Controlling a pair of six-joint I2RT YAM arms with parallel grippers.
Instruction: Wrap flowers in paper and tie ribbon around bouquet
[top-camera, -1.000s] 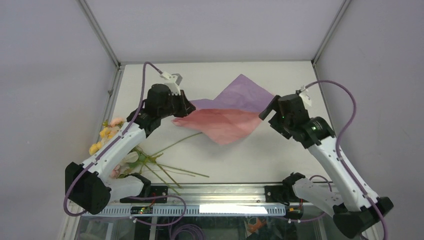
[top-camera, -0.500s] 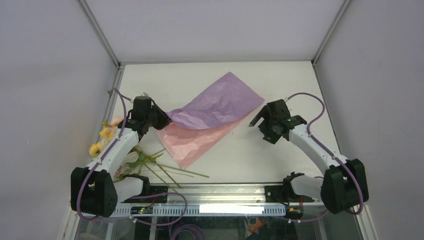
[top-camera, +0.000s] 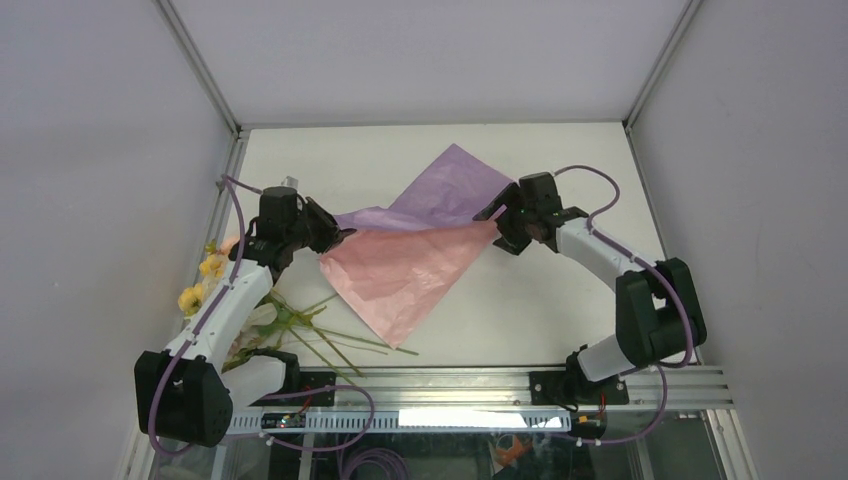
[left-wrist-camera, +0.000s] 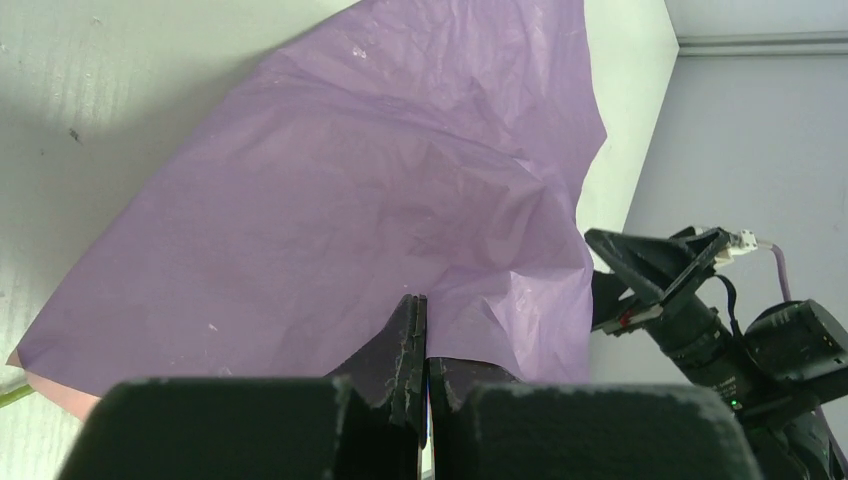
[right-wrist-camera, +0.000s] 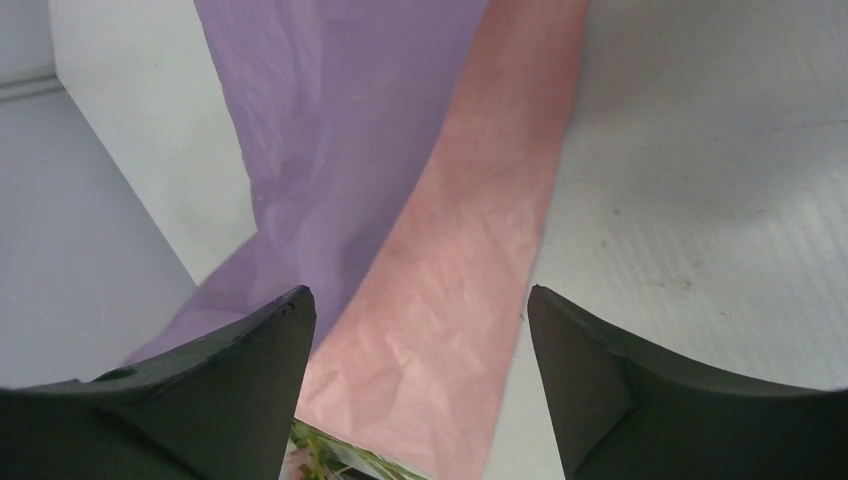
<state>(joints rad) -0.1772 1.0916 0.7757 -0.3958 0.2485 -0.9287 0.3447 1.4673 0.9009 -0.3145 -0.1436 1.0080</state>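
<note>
White table (top-camera: 520, 320), pale grey walls (top-camera: 400, 50) around.

The left gripper (left-wrist-camera: 421, 310) had its jaws pressed together on the near edge of the paper (left-wrist-camera: 380, 200), whose crinkled lilac side filled most of the view and spread over the white table (left-wrist-camera: 120, 80). A sliver of its pink side showed at the lower left corner. The right gripper (left-wrist-camera: 645, 265) sat at the paper's right edge; contact could not be told.

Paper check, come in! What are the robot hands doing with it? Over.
Left gripper shut on the paper, left corner. Right gripper open over its right corner, no grip yet. Flowers lie unwrapped, off to the left.
</note>
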